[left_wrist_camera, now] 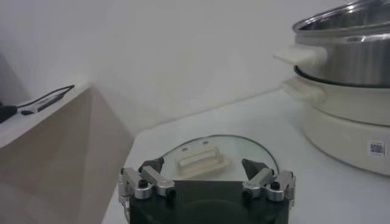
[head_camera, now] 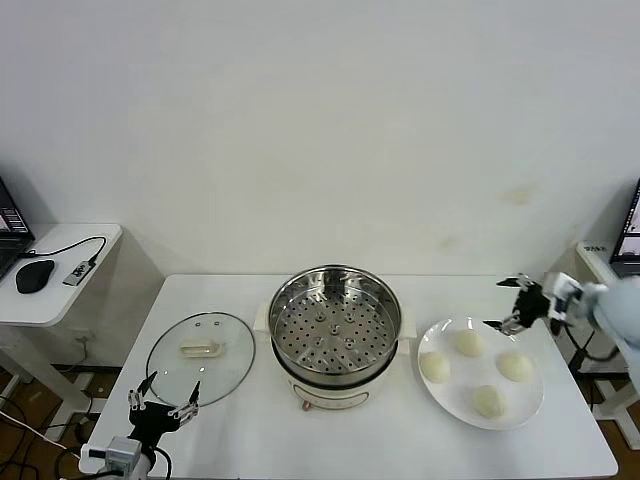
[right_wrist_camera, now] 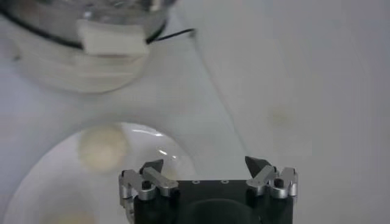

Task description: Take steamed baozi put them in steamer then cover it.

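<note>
Four cream-white baozi (head_camera: 467, 343) lie on a white plate (head_camera: 530, 400) at the right of the table. The steel steamer (head_camera: 335, 320) sits empty on its white pot in the middle. The glass cover (head_camera: 200, 358) with its cream handle (head_camera: 199, 349) lies flat to the steamer's left. My right gripper (head_camera: 511, 304) is open and empty, above the plate's far right rim. More than one baozi (right_wrist_camera: 102, 146) shows in the right wrist view. My left gripper (head_camera: 164, 399) is open and empty at the cover's near edge; the cover's handle (left_wrist_camera: 199, 159) shows in the left wrist view.
A side table (head_camera: 60, 290) at the far left holds a mouse (head_camera: 34, 274) and a cable. The steamer pot's side handle (left_wrist_camera: 298, 56) stands to the cover's right. The white table (head_camera: 400, 440) has its front edge near my body.
</note>
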